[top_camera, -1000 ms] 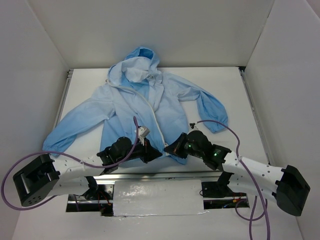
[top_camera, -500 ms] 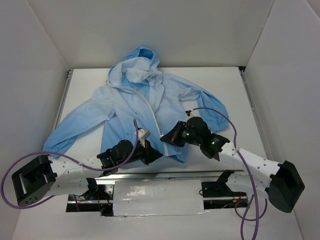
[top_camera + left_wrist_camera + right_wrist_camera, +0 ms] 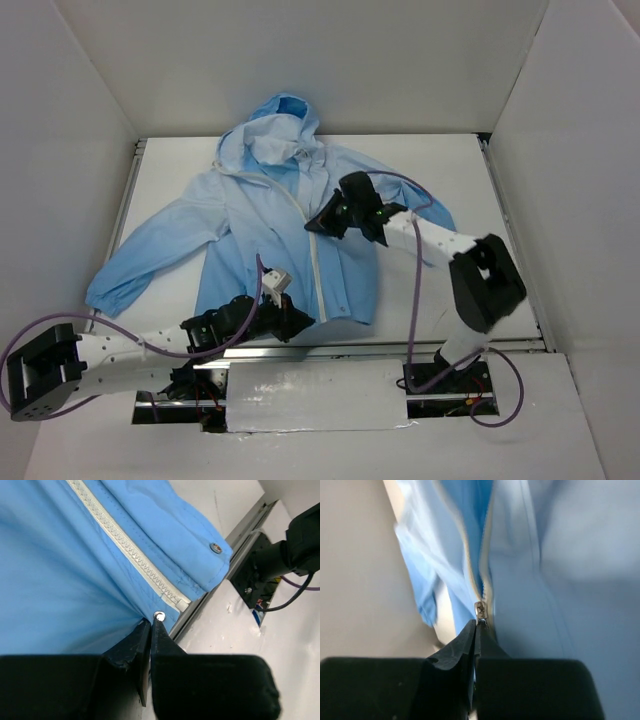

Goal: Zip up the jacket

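The light-blue hooded jacket [image 3: 245, 215] lies flat on the white table, hood at the far side. Its white zipper [image 3: 318, 272] is closed from the hem up to mid-chest. My left gripper [image 3: 297, 320] is shut on the bottom hem beside the zipper's lower end [image 3: 172, 599], its tips next to a metal snap [image 3: 159, 615]. My right gripper [image 3: 318, 226] is shut on the pull of the zipper slider [image 3: 481, 609] at mid-chest. Above the slider the two zipper halves [image 3: 470, 555] are still apart.
A metal rail [image 3: 420, 347] runs along the table's near edge just below the hem, and also shows in the left wrist view [image 3: 202, 605]. The right arm's base and cables [image 3: 272, 562] sit beyond it. White walls enclose the table on three sides.
My right gripper has moved from the hem up the zipper to mid-chest with the slider, closing the zipper below it. My left gripper still holds the hem and has shifted slightly towards the near edge.
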`<state>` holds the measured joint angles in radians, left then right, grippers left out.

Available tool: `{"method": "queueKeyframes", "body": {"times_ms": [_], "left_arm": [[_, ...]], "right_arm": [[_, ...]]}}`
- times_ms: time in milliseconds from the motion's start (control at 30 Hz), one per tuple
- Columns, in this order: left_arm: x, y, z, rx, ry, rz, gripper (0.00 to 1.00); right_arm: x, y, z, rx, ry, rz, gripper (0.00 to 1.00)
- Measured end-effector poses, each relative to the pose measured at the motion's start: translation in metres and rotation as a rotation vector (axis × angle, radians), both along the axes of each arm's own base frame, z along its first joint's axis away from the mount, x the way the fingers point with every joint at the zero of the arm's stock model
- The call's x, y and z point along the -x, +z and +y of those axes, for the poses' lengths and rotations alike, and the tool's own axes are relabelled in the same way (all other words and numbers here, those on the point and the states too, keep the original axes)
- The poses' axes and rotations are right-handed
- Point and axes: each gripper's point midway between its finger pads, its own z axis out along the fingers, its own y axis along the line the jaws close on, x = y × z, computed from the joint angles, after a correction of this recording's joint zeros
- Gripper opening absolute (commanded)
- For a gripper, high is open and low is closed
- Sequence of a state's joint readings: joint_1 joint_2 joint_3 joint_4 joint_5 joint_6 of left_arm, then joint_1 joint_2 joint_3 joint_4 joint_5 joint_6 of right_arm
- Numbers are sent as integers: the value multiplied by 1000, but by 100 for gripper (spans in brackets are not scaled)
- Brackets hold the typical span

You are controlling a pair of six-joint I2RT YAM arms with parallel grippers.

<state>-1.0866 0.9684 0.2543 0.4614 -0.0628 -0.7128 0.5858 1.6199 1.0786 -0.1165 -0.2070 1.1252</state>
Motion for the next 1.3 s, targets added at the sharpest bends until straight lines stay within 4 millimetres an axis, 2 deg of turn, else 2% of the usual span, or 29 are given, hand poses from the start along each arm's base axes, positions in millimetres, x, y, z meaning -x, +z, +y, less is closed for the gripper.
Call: {"method": "queueKeyframes", "body": {"times_ms": [67,200,267,333,433,500,600,667,767,933,1067,1133,1200,1300], "left_arm": [[3,-4,3,-15,12,7,0],[16,-10,6,-38,-1,32,0],[23,-13,7,-52,-6,44,0],[26,-15,9,-63,-2,47,0],[28,-16,11,-70,15,56,0],[29,-17,11,-74,23,59,0],[28,-17,12,-70,46,66,0],[23,-16,13,-64,73,57,0],[18,-17,12,-62,103,54,0],[5,-20,6,-54,179,62,0],[-3,-21,2,-20,249,94,0],[-1,-27,3,-19,278,130,0],[2,-37,6,-23,317,169,0],[-4,-38,11,10,403,200,0]], "right_arm": [[-34,2,9,-10,-18,-11,0],[-100,-12,18,-24,-58,4,0],[-138,-17,17,-29,-90,-7,0],[-168,-17,11,-28,-122,-10,0],[-205,1,-4,-54,-164,-48,0],[-224,22,-23,-82,-195,-77,0],[-250,66,-59,-116,-249,-134,0],[-263,99,-85,-139,-279,-187,0],[-271,132,-120,-166,-323,-247,0],[-269,156,-168,-192,-356,-255,0],[-280,178,-195,-222,-364,-270,0],[-288,196,-217,-250,-387,-327,0],[-291,206,-240,-275,-411,-355,0],[-290,200,-254,-313,-397,-354,0]]}}
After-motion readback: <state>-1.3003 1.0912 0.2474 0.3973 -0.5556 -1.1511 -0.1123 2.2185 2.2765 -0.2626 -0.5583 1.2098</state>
